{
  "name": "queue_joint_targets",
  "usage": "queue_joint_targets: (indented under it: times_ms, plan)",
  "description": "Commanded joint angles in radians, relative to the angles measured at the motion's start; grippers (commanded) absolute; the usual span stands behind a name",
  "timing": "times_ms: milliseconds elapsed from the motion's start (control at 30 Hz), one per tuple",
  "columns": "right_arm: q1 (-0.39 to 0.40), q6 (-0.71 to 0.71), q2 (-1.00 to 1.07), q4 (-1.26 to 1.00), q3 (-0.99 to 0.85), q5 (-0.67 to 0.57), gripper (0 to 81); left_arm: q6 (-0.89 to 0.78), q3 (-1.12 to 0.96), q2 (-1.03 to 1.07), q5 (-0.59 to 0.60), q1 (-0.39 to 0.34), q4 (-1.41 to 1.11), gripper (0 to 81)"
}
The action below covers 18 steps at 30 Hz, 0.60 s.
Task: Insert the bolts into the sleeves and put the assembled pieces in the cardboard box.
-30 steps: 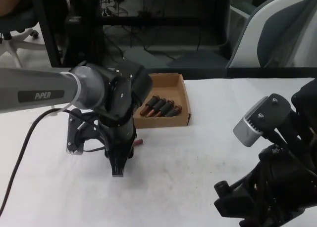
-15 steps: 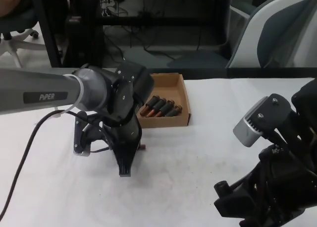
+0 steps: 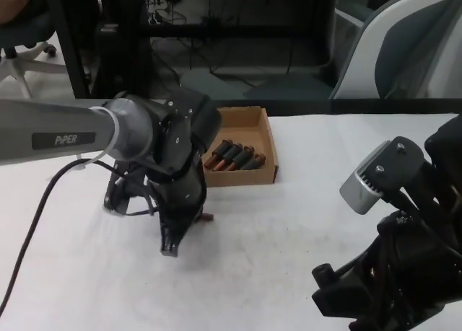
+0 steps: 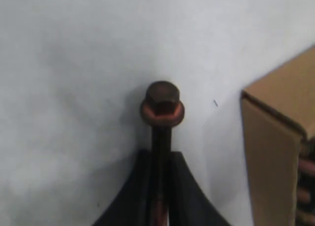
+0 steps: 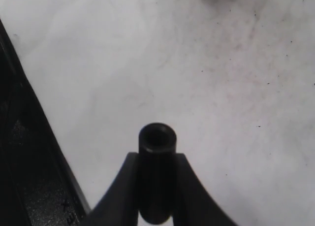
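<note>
My left gripper (image 4: pixel 160 156) is shut on the shank of a rusty hex-head bolt (image 4: pixel 161 108), whose head sticks out past the fingertips just above the white bench. The corner of the cardboard box (image 4: pixel 275 137) is close beside it. In the high view the left arm (image 3: pixel 170 151) stands in front of the cardboard box (image 3: pixel 268 147), with the bolt's tail end peeking out beside the wrist. Several assembled pieces (image 3: pixel 234 156) lie in the box. My right gripper (image 5: pixel 156 159) is shut on a black sleeve (image 5: pixel 156 137), open end outward, over bare bench.
The right arm (image 3: pixel 393 273) sits low at the bench's front right. A black cable (image 3: pixel 43 194) trails from the left arm across the left side. The white bench (image 3: pixel 289 230) lies open between the arms. Chairs and a frame stand behind the far edge.
The left arm's wrist swung a little right and then back left, dropping slightly, and the open gripper closed on the bolt. The right arm has not moved.
</note>
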Motion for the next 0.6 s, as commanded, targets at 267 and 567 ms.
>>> queue_joint_targets:
  times_ms: [267, 567]
  plan:
    - [0.002, -0.062, -0.012, 0.049, 0.0, 0.044, 0.4, 0.486, 0.006, -0.108, -0.24, -0.001, 0.252, 1.7]
    - [0.002, -0.05, -0.012, 0.049, 0.0, 0.045, 0.4, 0.723, 0.1, -0.274, -0.271, 0.017, 0.118, 1.7]
